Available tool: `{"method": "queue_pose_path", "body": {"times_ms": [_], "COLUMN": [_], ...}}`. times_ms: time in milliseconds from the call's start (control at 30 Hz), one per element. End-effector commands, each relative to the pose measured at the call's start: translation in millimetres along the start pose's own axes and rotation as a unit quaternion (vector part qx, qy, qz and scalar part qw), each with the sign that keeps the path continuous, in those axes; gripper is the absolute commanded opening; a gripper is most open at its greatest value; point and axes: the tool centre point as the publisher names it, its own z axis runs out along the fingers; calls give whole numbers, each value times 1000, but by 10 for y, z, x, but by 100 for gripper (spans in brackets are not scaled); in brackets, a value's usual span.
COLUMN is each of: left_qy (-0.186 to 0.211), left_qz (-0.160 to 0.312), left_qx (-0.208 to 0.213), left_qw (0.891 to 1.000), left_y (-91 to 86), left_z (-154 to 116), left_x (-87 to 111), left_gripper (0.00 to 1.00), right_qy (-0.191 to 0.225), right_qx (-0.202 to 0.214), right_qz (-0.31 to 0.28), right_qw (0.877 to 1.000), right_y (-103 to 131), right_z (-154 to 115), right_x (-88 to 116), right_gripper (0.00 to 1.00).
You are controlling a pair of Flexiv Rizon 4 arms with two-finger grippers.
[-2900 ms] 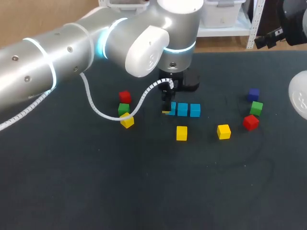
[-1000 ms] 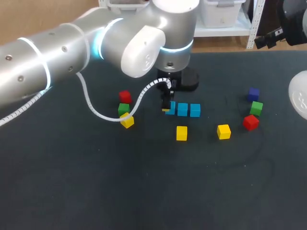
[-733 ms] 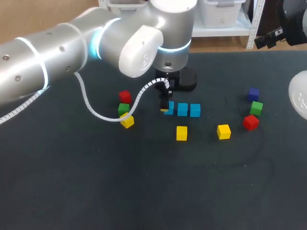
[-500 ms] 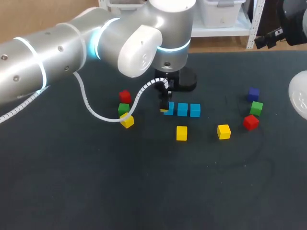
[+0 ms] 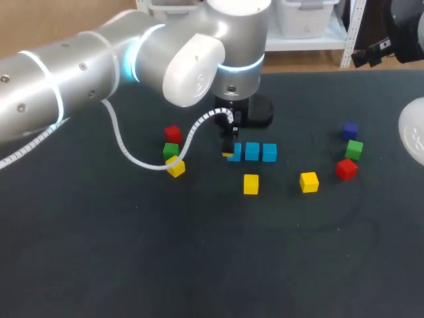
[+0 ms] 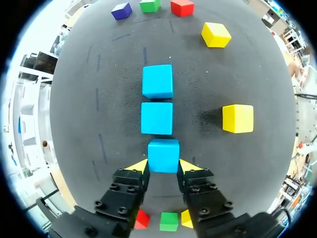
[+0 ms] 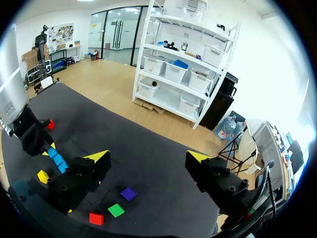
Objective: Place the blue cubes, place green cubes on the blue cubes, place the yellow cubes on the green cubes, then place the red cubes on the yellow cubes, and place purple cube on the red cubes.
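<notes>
L gripper (image 6: 163,167) pinches the small light-blue cube (image 6: 163,154) by both sides. It's nearest in the row, w/ two more light-blue cubes (image 6: 157,118) straight ahead. R gripper (image 7: 147,157) is spread, empty, well apart.

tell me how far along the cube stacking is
Done: two blue cubes lie in a row. In hand: the left claw is shut on the third blue cube at the row's end. Left: the green cubes, yellow cubes, red cubes and purple cube lie loose, none stacked. The right claw is open, holding nothing.
</notes>
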Motion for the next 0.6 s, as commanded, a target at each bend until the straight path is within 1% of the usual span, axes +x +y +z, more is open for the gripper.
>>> {"method": "queue_pose_path", "body": {"times_ms": [33, 300, 600], "left_qy": [1, 1, 4], "left_qz": [0, -1, -7], "left_qx": [1, 1, -2], "left_qw": [1000, 1000, 1000], "left_y": [-10, 1, 42], "left_z": [4, 20, 44], "left_x": [-21, -45, -36], "left_gripper": [16, 18, 18], "right_qy": [0, 0, 0], "right_qx": [1, 1, 1], "right_qz": [0, 0, 0], "right_qw": [1000, 1000, 1000], "right_y": [5, 5, 5], "right_z": [-13, -13, -13], "right_x": [3, 3, 3], "right_gripper": [100, 100, 100]}}
